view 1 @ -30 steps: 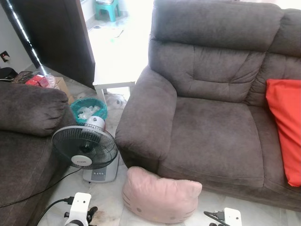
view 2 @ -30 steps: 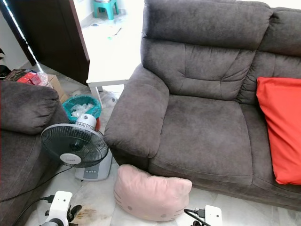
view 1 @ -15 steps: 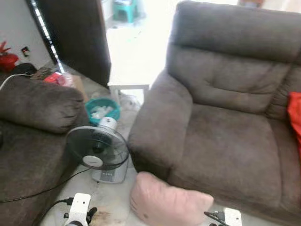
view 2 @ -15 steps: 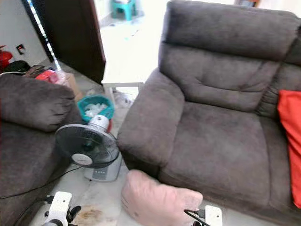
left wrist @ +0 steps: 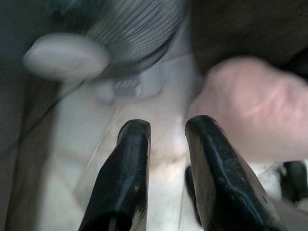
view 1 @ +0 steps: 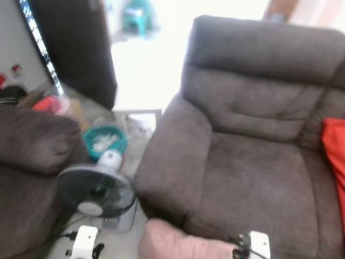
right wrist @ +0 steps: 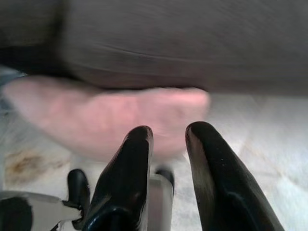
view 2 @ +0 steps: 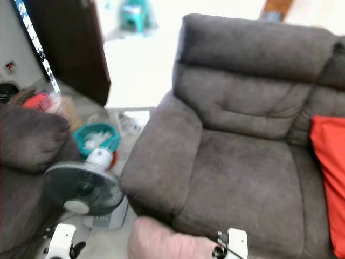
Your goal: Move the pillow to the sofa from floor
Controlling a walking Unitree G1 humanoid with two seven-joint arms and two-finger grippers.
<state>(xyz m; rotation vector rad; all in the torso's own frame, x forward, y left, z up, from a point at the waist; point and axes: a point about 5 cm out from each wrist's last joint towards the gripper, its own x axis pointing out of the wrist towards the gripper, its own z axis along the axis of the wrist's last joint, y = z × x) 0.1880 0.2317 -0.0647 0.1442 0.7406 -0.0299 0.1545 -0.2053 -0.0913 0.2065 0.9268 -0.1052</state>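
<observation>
The grey sofa point(view 1: 253, 162) is taking up most of the head views, its seat cushion lying bare beside a red cushion point(view 2: 330, 178) at the far right. Against the foot of its front, below the near armrest, the pink pillow point(view 1: 178, 245) is lying on the pale tiled floor point(left wrist: 159, 144) — long axis running side to side along the sofa base, and partly cut off by the lower edge of the head views. A standing fan point(view 1: 96, 191) is sitting just beside the pillow on the robot's left.

Both arms are hanging low in front of the pillow, one toward each end. The right gripper point(right wrist: 168, 134) is pointing straight at the pillow's pink face, fingers parted and holding nothing; the left gripper point(left wrist: 166, 127) is likewise spread and empty, aiming at floor with the pillow off to one side of its fingers. So the right arm is looking the better lined up, though a pillow this wide is probably calling for a squeeze from both ends.
</observation>
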